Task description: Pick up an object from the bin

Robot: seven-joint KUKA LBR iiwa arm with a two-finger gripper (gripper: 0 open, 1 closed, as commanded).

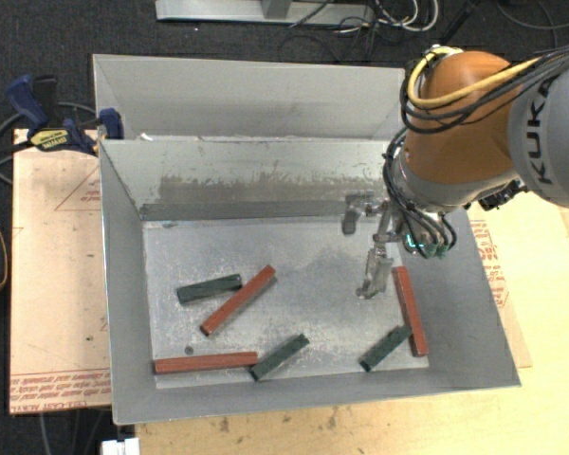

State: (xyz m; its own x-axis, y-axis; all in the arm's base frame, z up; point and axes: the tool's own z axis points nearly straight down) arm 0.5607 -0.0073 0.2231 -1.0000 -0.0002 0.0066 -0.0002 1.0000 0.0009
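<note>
My gripper point(360, 256) hangs low over the right half of the bin, its fingers spread open with nothing between them. One fingertip point(368, 289) is down near the floor, just left of the upper end of a long red bar point(410, 309) that lies along the right wall. A short dark green bar point(385, 348) lies slanted at that red bar's lower end. The other fingertip point(349, 222) is up by the back wall.
Left of centre lie a slanted red bar point(238, 300) and a dark green bar point(209, 288). Near the front wall are another red bar point(205, 362) and a dark green bar point(279, 356). The arm's orange cover overhangs the bin's right rim.
</note>
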